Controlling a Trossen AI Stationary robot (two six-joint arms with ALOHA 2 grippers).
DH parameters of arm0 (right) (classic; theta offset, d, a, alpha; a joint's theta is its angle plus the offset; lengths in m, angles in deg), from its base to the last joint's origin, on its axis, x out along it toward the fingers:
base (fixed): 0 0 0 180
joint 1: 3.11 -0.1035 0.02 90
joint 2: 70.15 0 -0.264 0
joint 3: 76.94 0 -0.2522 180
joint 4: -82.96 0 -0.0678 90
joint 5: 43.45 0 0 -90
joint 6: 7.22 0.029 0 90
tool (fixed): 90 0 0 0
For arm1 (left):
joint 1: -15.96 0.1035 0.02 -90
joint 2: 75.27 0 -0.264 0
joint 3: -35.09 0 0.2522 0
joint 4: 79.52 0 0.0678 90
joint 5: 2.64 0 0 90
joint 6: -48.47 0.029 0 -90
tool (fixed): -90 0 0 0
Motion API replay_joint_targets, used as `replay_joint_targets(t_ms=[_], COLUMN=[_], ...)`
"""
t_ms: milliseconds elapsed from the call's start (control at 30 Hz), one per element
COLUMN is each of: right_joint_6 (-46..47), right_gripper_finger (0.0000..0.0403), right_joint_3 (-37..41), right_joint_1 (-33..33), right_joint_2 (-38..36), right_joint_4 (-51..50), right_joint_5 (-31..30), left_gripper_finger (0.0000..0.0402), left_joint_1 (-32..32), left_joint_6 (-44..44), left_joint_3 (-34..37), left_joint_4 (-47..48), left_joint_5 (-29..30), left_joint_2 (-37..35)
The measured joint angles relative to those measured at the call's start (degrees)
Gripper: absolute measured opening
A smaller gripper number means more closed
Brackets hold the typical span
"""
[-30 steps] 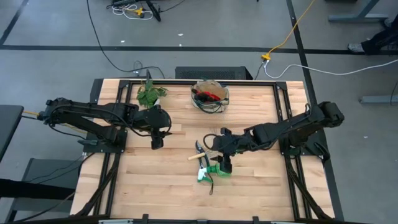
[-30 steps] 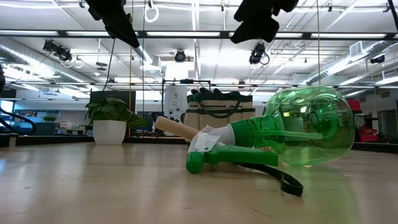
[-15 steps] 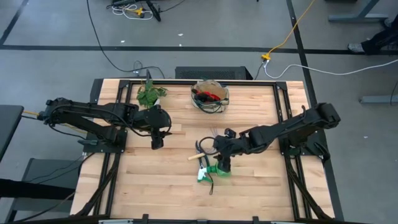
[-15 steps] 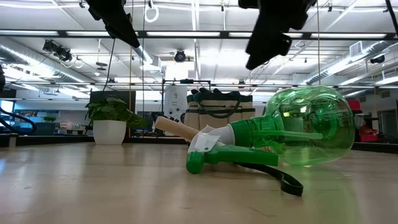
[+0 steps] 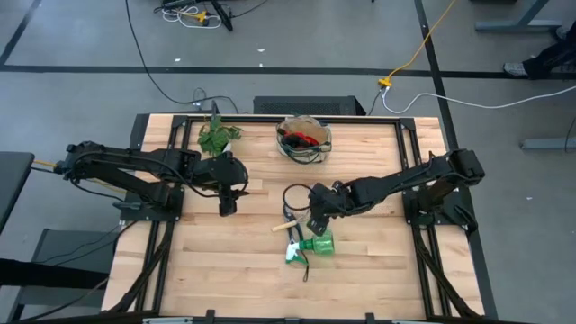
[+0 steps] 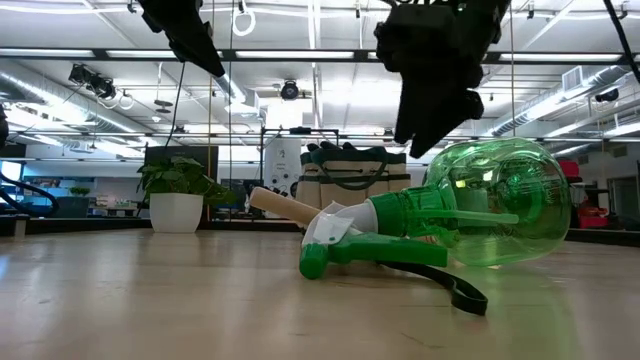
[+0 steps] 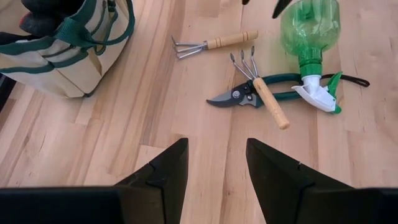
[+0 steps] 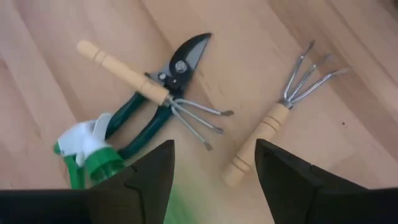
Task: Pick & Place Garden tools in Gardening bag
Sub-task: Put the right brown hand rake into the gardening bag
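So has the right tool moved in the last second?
Yes. In the high view the right tool has shifted up the picture, off the spray bottle toward the bag.

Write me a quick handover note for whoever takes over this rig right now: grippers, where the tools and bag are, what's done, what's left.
Right gripper: open, empty, above the loose tools mid-table.
Left gripper: open, empty, waiting left of centre.
Bag: far side of the table, upright, with red and dark items already inside.
Loose on the table: spray bottle on its side, shears beside it, one rake lying across the shears, a second rake apart from them.
Potted plant left of the bag.
Left to do: bag the bottle, shears and both rakes.
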Motion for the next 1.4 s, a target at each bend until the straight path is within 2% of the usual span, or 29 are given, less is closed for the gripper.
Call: replay_joint_targets(t_ms=[333, 633, 933, 1167, 1400], right_joint_6=[5.3, 5.0, 4.9, 4.4, 3.8], right_gripper_finger=[0.0221, 0.0221, 0.0221, 0.0221, 0.0221], right_joint_3=[0.0, 0.0, 0.0, 0.0, 0.2], right_joint_1=[3.9, 7.0, 8.8, 8.9, 9.0], right_joint_2=[4.2, 8.1, 8.5, 8.5, 12.2], right_joint_4=[-2.6, -2.0, -1.3, -0.8, 0.9], right_joint_5=[0.8, 0.8, -0.2, -1.3, -0.3], left_gripper_finger=[0.0169, 0.0169, 0.0169, 0.0169, 0.0169], left_joint_1=[0.0, 0.0, 0.0, 0.0, 0.0], left_joint_6=[0.0, 0.0, 0.0, 0.0, 0.0], left_joint_3=[0.0, 0.0, 0.0, 0.0, 0.0], left_joint_4=[0.0, 0.0, 0.0, 0.0, 0.0], left_joint_5=[0.0, 0.0, 0.0, 0.0, 0.0], left_joint_2=[0.0, 0.0, 0.0, 0.0, 0.0])
